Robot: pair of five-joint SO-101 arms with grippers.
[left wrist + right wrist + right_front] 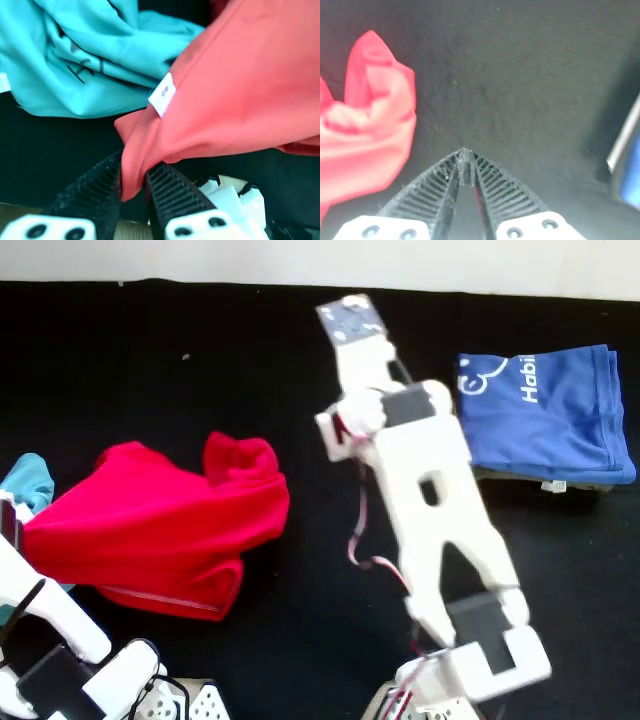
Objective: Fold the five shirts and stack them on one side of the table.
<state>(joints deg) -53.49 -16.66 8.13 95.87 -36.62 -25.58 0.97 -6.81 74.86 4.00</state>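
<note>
At the far left edge of the black table (200, 370) a crumpled teal shirt (28, 480) lies touching the red shirt (160, 530), which sprawls unfolded in a loose heap. The left gripper (134, 172) is clenched on a corner of the red shirt's edge, just beside its white tag (162, 94). Past the middle, the right gripper (465, 165) hangs over bare table with its ribbed jaws pressed together on nothing, and at the far right a blue shirt (545, 415) lies neatly folded, well apart from the other two.

The red shirt (160, 530) is matt cloth, fingers (172, 192) ribbed plastic.
</note>
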